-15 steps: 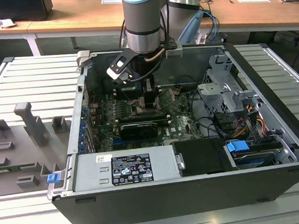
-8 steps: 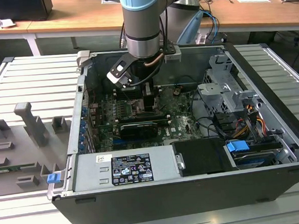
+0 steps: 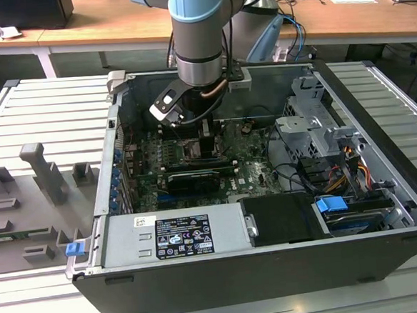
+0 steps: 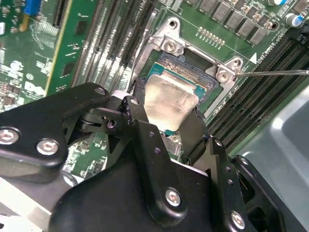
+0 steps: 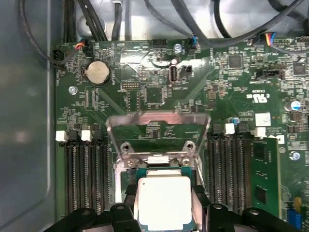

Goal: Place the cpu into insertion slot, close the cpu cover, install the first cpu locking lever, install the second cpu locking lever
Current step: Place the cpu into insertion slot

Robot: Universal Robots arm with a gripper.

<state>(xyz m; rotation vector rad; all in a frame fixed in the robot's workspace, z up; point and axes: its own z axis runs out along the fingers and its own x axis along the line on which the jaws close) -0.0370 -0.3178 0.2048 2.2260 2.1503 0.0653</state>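
**CPU pinched in the gripper right at the socket, cover flipped up**

So in the upper middle of the exterior view, the arm (image 3: 198, 35) hung straight down into the open PC case (image 3: 274, 270). The case lay on its side on a slatted metal table (image 3: 33, 111). The gripper (image 3: 196, 132) sat low over the motherboard (image 3: 252, 164), with the power supply (image 3: 171, 234) along the near wall. The drive cage (image 3: 313, 124) was off to the exterior view's right.

In both wrist views the gripper (image 4: 166, 111) (image 5: 164, 205) was at a fairly wide set, its black fingers (image 4: 133, 104) (image 5: 129, 205) tight against opposite edges of the cpu (image 4: 169, 96) (image 5: 164, 195). So yeah, it had the chip. The silver lid faced up, with a bit of the green substrate peeking out round the edge.

The chip was right at the insertion slot (image 4: 193, 72) (image 5: 119, 169), squared up with it. I honestly couldn't tell if it was seated or a hair above.

In the first wrist view the cpu cover (image 5: 159, 116) stood swung up on its hinge, with board showing through the big cut-out. In the second wrist view a thin locking lever (image 4: 270, 72) stuck out from a socket corner, clear of the frame. Black memory slots (image 5: 84, 179) flanked the socket on both sides, one holding a memory stick (image 5: 264, 179), and a coin cell (image 5: 98, 73) sat further out on the board.
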